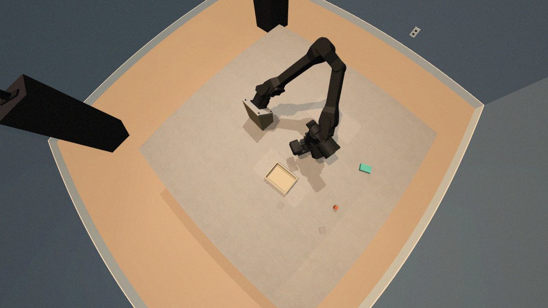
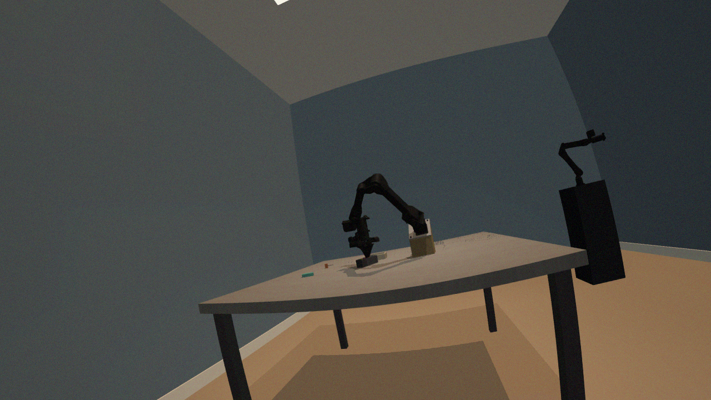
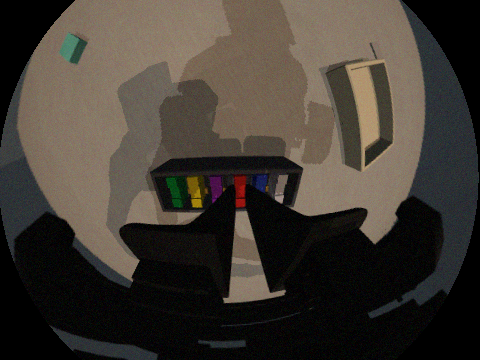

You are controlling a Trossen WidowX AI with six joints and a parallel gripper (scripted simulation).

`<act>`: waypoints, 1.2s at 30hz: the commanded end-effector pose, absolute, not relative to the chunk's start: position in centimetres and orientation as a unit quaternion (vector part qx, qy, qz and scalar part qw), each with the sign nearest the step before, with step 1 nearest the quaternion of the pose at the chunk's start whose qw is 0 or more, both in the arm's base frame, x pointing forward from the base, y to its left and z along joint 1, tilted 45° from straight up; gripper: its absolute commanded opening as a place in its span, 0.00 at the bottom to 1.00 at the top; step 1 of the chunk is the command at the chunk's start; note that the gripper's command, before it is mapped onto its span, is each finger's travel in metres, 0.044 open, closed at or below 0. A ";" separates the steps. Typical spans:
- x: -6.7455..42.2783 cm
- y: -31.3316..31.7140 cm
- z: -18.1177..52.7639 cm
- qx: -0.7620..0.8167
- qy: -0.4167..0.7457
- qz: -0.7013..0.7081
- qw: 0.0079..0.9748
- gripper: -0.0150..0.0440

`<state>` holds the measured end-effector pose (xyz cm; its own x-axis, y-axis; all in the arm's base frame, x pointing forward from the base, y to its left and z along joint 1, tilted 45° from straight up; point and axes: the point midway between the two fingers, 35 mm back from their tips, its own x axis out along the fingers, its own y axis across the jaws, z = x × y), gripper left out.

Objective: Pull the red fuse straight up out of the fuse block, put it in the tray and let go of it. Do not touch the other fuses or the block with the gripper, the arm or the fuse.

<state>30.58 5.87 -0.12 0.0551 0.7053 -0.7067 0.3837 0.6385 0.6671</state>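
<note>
The table [image 2: 497, 268] fills the middle of the top view, its pale surface carrying everything else. From a tan pedestal [image 1: 262, 121] the black arm [image 1: 332, 87] arches up and comes down over the fuse block [image 3: 227, 167], which the top view hides almost wholly under the wrist — only a dark corner shows. In the exterior view the block is a small dark lump below the arm, too small to read.

The tray [image 1: 281, 178], a shallow tan box, lies near the block but apart from it; in the wrist view it sits at the right, warped by the lens.

The wrist view alone shows the fuses: green [image 3: 175, 191], yellow [image 3: 195, 191], purple [image 3: 215, 188], then the red fuse [image 3: 240, 192], blue [image 3: 260, 183] and white [image 3: 282, 187], standing in a row in the block. The lower ends of the blue and white ones are cut off by the right finger.

The gripper [image 3: 242, 203] is nearly closed, its two dark fingers pinching the red fuse, which is seated in its slot. Whether the fingertips touch the neighbouring fuses cannot be told.

A teal block [image 1: 365, 168] and a small orange cube [image 1: 335, 207] lie well apart from the rest — the cube is out of sight in the wrist view.
</note>
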 end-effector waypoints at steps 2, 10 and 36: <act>30.6 5.7 0.0 0.402 0.674 0.134 0.604 0.25; 30.6 5.4 0.3 0.402 0.674 0.134 0.604 0.25; 30.5 4.5 1.2 0.403 0.675 0.134 0.604 0.25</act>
